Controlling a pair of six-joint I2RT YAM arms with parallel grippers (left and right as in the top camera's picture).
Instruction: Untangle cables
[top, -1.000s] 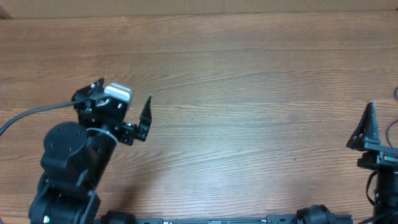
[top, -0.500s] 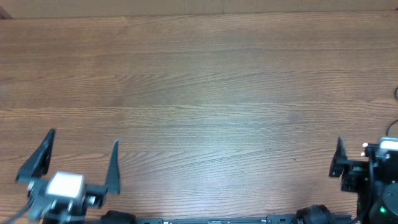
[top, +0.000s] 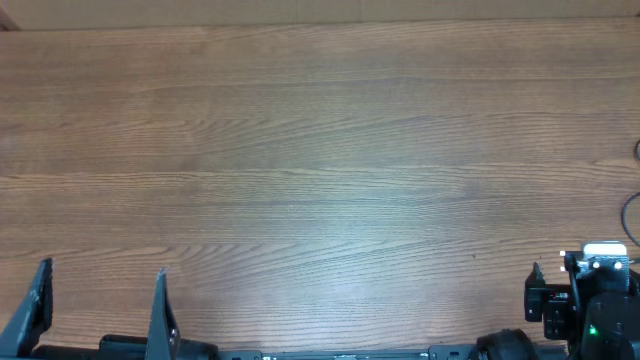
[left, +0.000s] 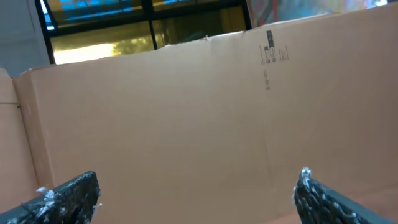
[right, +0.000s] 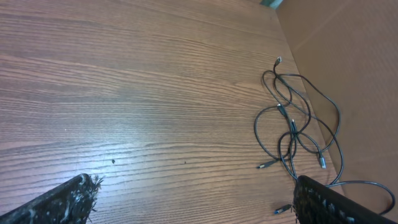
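A: What do the cables (right: 292, 130) look like?

B: Thin black cords in a loose tangle. Several loops cross one another, and small plugs (right: 267, 165) sit at the free ends. One plug lies at the top of the heap, and others lie near the bottom.

A: Where are they?

B: On the table (right: 124, 93), by its right edge, just beside the cardboard (right: 348, 56). In the right wrist view they lie on the right side. They are near one finger (right: 329, 202) of the right gripper (right: 193, 190) but not touching it.

A: And from overhead?

B: Almost wholly cut off. Only a thin dark arc (top: 627, 212) shows at the right border. It is probably part of the same heap, but too little shows to be sure.

A: The jaws?

B: Both pairs stand wide apart with nothing between them. The left gripper (top: 100, 285) sits at the table's near left corner, its body out of frame. Its own camera sees only its two fingertips and a cardboard wall with windows above it.

A: What else is hard to make out?

B: One cord runs behind that finger at the bottom of the right wrist view, so its end is hidden. I cannot count the cords where they cross. Overhead, only one finger of the right gripper shows clearly beside the arm.
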